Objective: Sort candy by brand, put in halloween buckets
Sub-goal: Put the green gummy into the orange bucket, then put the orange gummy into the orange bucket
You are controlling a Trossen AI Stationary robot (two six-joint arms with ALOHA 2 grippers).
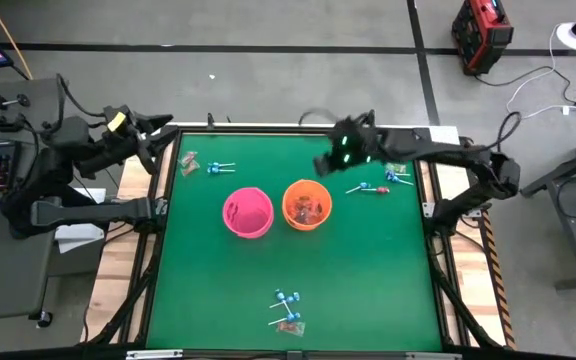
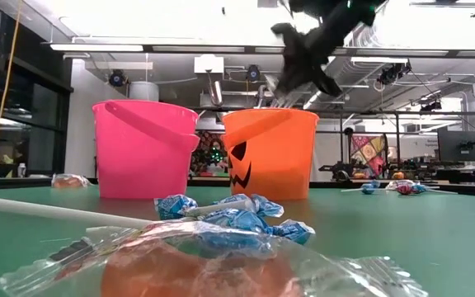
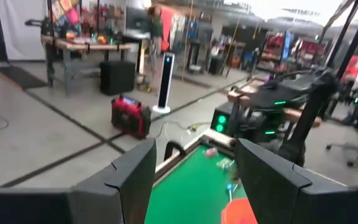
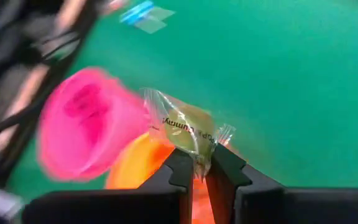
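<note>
From above: right gripper (image 1: 336,160) is up over the far side of the table, just beside the orange bucket (image 1: 307,204), not yet over its mouth. Pink bucket (image 1: 247,212) touches or nearly touches the orange one on its right. Loose lollipops (image 1: 373,187) lie near the right edge, another pair (image 1: 218,168) at far left, a mixed cluster (image 1: 288,310) at the near edge. Left gripper (image 1: 158,135) is parked off the far-left corner

Table level: the right arm hangs above the orange bucket (image 2: 270,153); can't make out its fingers here. Lollipops and a clear-wrapped piece (image 2: 213,256) fill the foreground

Left wrist: left gripper's fingers (image 3: 126,180) stand wide apart, nothing between them

Right wrist: right gripper (image 4: 196,171) is pinched closed on the tail of a clear-wrapped gummy candy (image 4: 182,127), which hangs free with both bucket mouths below

Judgement: it's a carry-to-drop step. The grip is only on a wrapper edge, so move slowly, centre fully over the matching bucket, then let go; the rims sit so close that a release off-centre could land it in the wrong one
</note>
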